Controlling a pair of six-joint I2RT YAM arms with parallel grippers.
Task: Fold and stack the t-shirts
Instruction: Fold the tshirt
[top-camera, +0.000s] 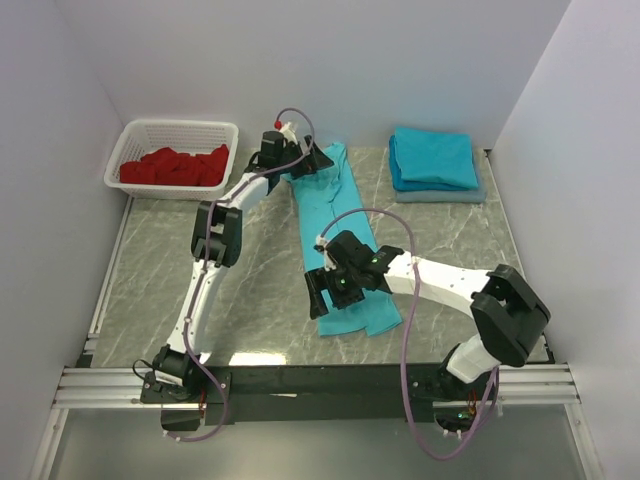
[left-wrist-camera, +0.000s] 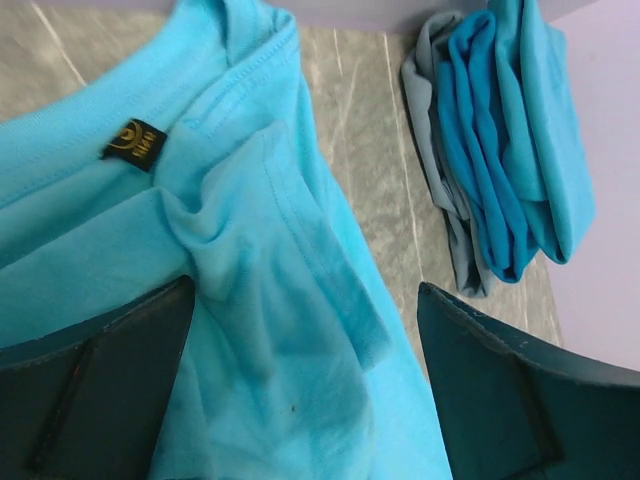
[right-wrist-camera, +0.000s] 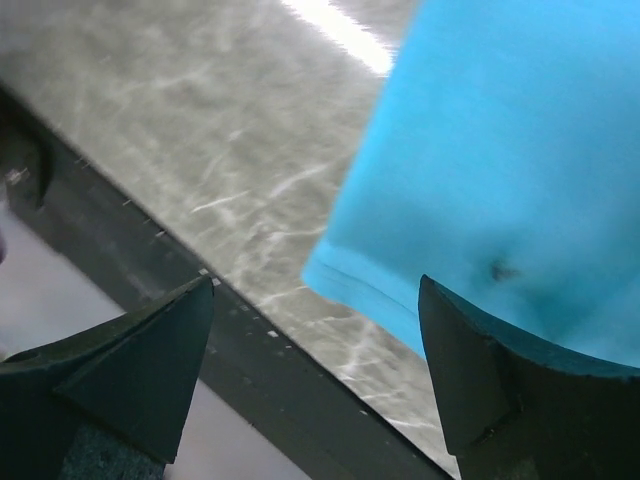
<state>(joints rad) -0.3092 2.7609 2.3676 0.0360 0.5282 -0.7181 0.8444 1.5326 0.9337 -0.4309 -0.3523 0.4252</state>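
One turquoise t-shirt (top-camera: 325, 200) lies folded into a long strip on the marble table (top-camera: 250, 270), collar end far, hem end near. My left gripper (top-camera: 305, 160) is open just above the collar end. In the left wrist view (left-wrist-camera: 305, 300) its jaws straddle a folded-in sleeve (left-wrist-camera: 270, 250), near the neck label (left-wrist-camera: 135, 140). My right gripper (top-camera: 325, 290) is open at the hem end. In the right wrist view (right-wrist-camera: 315, 290) the hem corner (right-wrist-camera: 480, 150) lies by the right finger (right-wrist-camera: 480, 370). A stack of folded t-shirts (top-camera: 432, 158) lies at the back right and also shows in the left wrist view (left-wrist-camera: 510, 150).
A white basket (top-camera: 180, 130) with red cloths (top-camera: 175, 167) stands at the back left. Grey walls close in the table on the left, back and right. The dark front rail (right-wrist-camera: 300, 400) runs along the near edge of the table.
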